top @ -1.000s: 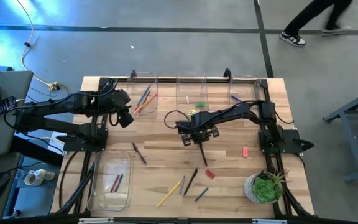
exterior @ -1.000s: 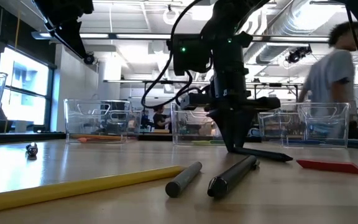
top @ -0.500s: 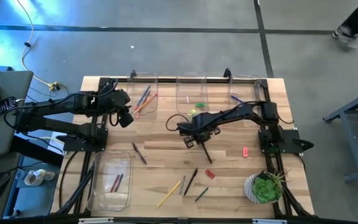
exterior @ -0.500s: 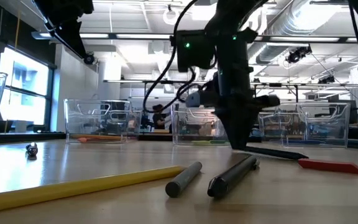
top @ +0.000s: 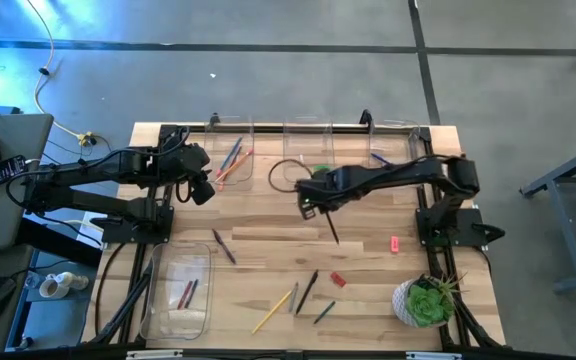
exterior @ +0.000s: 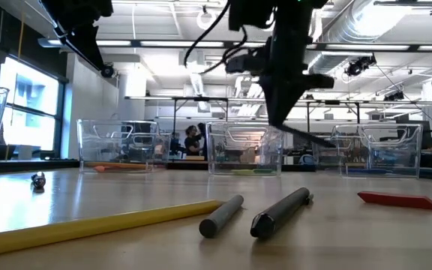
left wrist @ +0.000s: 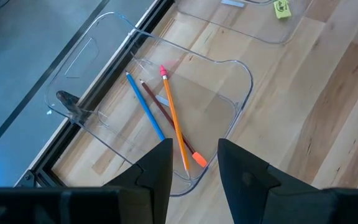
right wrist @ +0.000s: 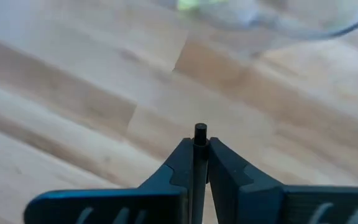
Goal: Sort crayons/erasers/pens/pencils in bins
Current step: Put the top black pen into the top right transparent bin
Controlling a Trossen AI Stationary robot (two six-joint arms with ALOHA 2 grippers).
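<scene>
Pen [top: 331,228] pinched at one end between right gripper [right wrist: 200,163] fingers, hanging tilted over mid-table, clear of the wood (tip trailing toward the front). Best carried level and slow to the right-hand far bin [top: 393,145], likely the pen one, then lowered inside the walls before letting go, so no bounce out. Left gripper [left wrist: 192,168] parked over the pencil bin [left wrist: 235,68], fingers spread, holding nothing.
</scene>
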